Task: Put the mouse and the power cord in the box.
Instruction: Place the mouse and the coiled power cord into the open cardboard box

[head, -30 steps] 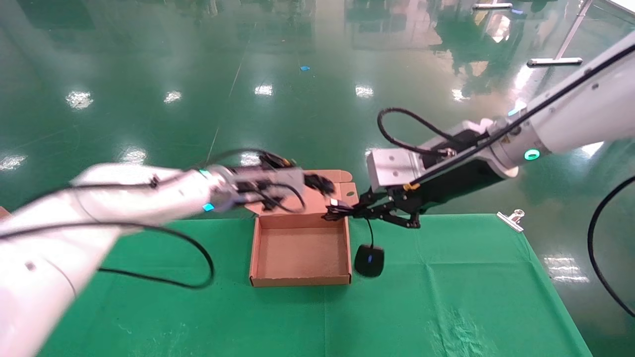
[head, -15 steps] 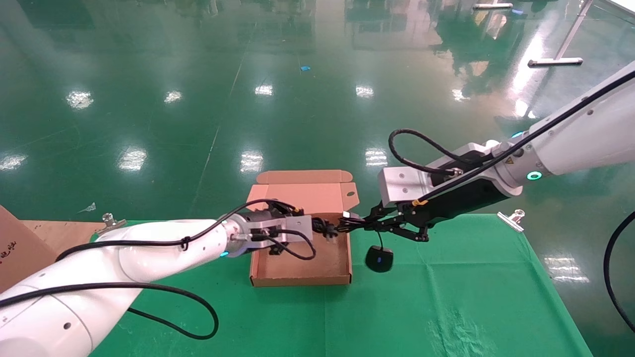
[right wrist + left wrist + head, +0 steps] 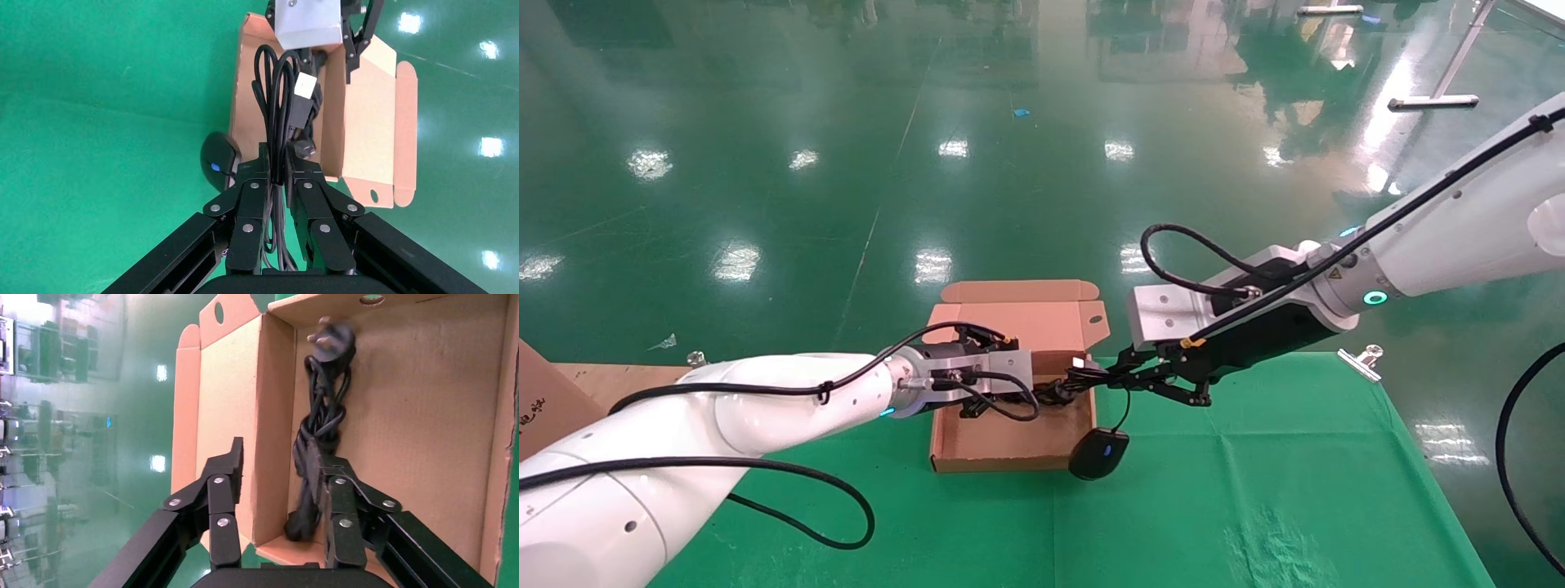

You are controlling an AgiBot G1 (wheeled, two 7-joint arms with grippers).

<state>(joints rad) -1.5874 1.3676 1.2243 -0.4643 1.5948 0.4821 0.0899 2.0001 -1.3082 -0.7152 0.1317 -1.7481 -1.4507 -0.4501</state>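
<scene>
The brown box lies open on the green table, its lid tipped back. The bundled power cord rests inside along one wall, its pronged plug toward the far corner. My left gripper is open and straddles that wall, one finger beside the cord. It reaches into the box. My right gripper is shut on the mouse's looped thin cable, USB plug sticking out. It hovers over the box's right wall. The black mouse dangles below by the front right corner.
Green cloth covers the table, with its far edge just behind the box. A metal clip holds the cloth at the back right. Cardboard lies at the far left. The two grippers sit close together over the box.
My left arm came down from above the box into it, and now stands open with the cord lying inside. My right gripper moved down, swinging the mouse toward the box's front right corner.
</scene>
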